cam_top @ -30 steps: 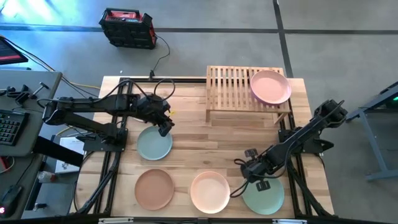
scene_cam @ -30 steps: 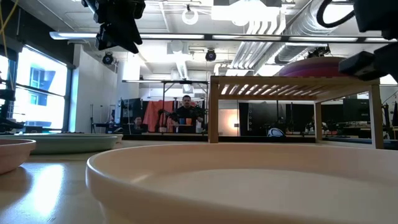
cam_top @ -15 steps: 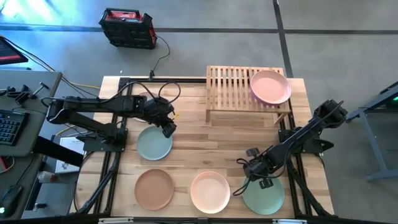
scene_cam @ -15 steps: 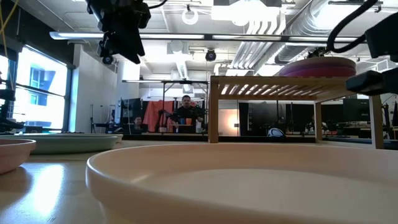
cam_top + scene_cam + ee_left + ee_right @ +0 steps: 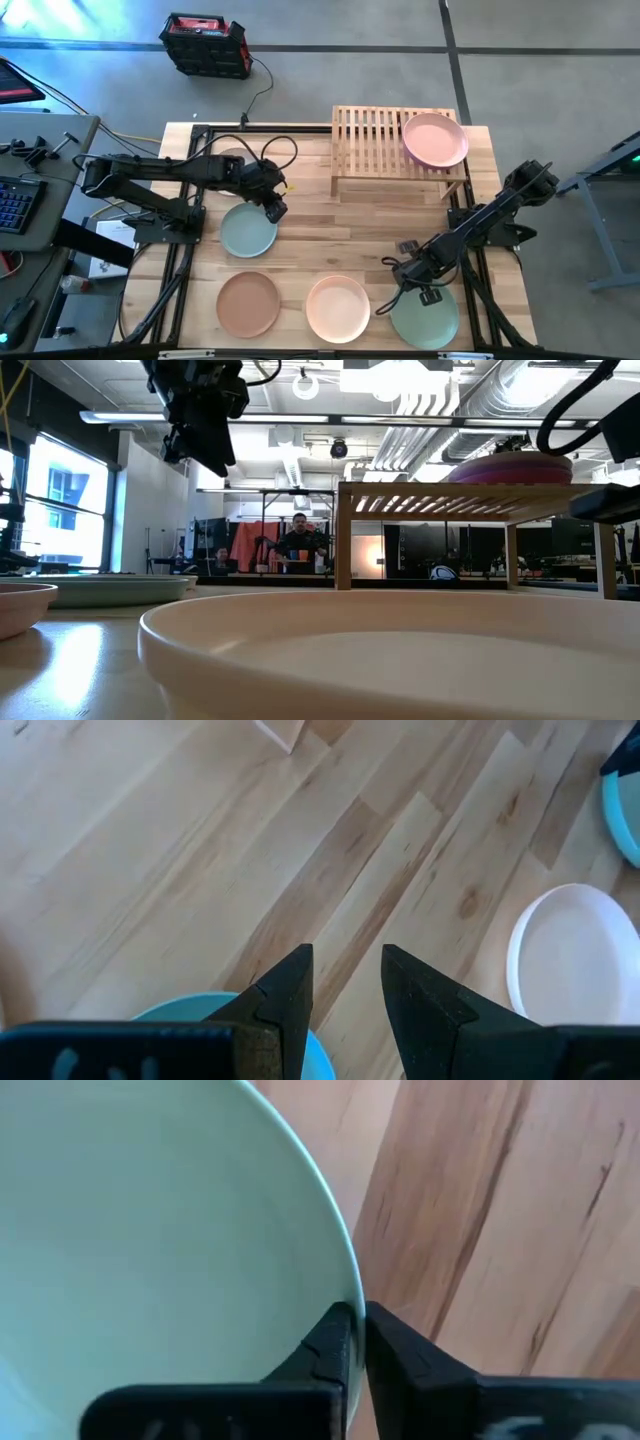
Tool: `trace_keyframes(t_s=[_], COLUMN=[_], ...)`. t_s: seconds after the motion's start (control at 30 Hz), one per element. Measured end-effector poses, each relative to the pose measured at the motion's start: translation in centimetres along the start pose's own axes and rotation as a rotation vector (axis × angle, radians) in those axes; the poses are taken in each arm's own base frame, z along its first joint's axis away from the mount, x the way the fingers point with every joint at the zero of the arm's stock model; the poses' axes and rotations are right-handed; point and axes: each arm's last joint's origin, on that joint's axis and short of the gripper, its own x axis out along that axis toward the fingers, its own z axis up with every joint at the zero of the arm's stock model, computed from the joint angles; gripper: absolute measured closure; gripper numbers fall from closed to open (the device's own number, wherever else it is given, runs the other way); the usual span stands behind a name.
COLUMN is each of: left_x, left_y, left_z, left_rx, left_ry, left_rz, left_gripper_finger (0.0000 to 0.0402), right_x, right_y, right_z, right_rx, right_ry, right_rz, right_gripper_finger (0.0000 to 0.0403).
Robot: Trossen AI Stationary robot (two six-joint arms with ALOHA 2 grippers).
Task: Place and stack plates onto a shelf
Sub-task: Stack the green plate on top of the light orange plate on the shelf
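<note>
From above, the shelf (image 5: 398,150) carries plates only at its right end, where a pink plate (image 5: 435,139) lies on top. Five plates wait on the tabletop (image 5: 330,235): a sage plate (image 5: 247,231), a tan plate (image 5: 248,304), a cream plate, a green plate and a pale one partly hidden under the left arm. The left gripper (image 5: 274,208) hovers by the sage plate's far edge; the right gripper (image 5: 420,292) sits at the green plate's rim.

At table height, the shelf's pile (image 5: 512,467) shows a darker layer under the pink (so at least two plates are stacked, I judge).

The left wrist view shows the fingers (image 5: 290,995) parted and empty over bare wood.

The right wrist view shows the fingers (image 5: 335,1342) pinched on the green plate's edge, the plate not visibly lifted.

Roughly half the work seems left.
</note>
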Motion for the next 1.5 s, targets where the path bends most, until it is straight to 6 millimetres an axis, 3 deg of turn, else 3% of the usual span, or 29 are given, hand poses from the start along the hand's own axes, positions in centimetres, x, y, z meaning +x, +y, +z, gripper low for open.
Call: trace_keyframes(t_s=[0.33, 0.7, 0.9, 1.2, 1.5], left_x=[0.0, 0.0, 0.0, 0.0, 0.0], left_y=[-0.1, -0.1, -0.1, -0.1, -0.1], left_z=[-0.1, -0.1, -0.1, -0.1, -0.2], left_rx=[0.006, 0.106, 0.168, 0.253, 0.343], left_ry=[0.018, 0.026, 0.025, 0.023, 0.029], left_rz=[-0.024, -0.04, -0.04, -0.041, -0.038], left_gripper_finger=[0.0293, 0.0293, 0.0293, 0.0293, 0.0293], right_x=[-0.9, -5.9, -8.9, -13.2, -18.8], right_y=[0.0, 1.3, 0.9, -1.3, -5.9], right_z=[0.6, 3.4, 3.4, 3.7, 4.5], right_rx=[0.168, 0.345, 0.457, 0.577, 0.663], right_ry=[0.0, -0.069, 0.0, 0.075, -0.007], right_rz=[0.003, -0.073, -0.17, -0.255, -0.359], right_gripper_finger=[0.0402, 0.0403, 0.0403, 0.0403, 0.0403])
